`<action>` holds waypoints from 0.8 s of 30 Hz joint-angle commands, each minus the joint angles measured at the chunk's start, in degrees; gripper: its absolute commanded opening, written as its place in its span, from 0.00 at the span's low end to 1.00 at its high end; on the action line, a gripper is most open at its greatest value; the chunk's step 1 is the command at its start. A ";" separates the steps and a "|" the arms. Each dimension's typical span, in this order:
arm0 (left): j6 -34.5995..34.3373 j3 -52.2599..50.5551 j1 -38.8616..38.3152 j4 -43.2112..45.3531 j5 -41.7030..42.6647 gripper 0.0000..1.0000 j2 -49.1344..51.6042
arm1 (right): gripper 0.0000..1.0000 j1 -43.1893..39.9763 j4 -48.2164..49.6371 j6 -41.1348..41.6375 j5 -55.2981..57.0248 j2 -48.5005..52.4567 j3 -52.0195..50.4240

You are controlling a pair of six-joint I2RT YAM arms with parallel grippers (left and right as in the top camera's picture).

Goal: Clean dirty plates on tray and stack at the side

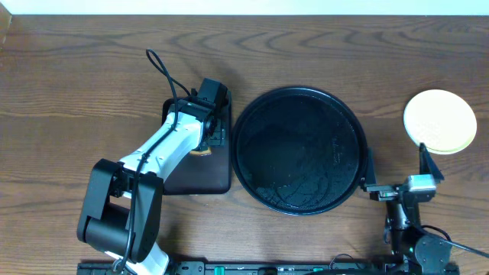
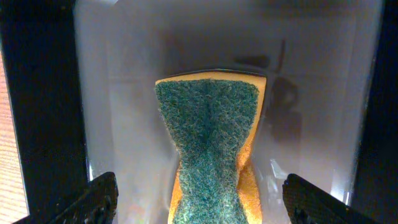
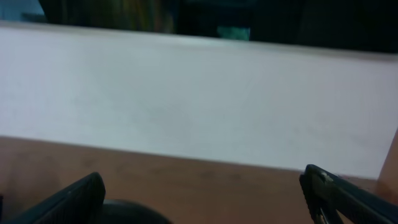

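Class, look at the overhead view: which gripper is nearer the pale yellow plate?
Right. The right gripper sits open just short of the pale yellow plate, on the robot's side. The left gripper hangs over the rectangular tray, left of the round tray.

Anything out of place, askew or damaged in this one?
Only the sponge in the rectangular tray: its middle is pinched in, hourglass-like, instead of straight-sided. The plate beside the round tray looks tidy; nothing spilled.

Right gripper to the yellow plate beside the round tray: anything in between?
Nothing visible. The right gripper is open beside the round tray's right rim. The yellow plate lies beyond it, apart, with only bare table between them.
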 commanded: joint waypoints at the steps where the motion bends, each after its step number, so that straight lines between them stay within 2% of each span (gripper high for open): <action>1: 0.15 -0.11 0.28 -0.09 -0.94 0.85 -0.07 | 0.99 -0.46 -2.05 -0.72 0.52 -0.55 -2.12; 8: 0.15 -0.11 0.28 -0.09 -0.94 0.85 -0.07 | 0.99 -0.46 -15.47 -0.26 0.37 -0.52 -2.08; 24: 0.15 -0.09 0.28 -0.09 -0.94 0.85 -0.07 | 0.99 -0.46 -15.10 -0.31 0.59 -0.17 -2.08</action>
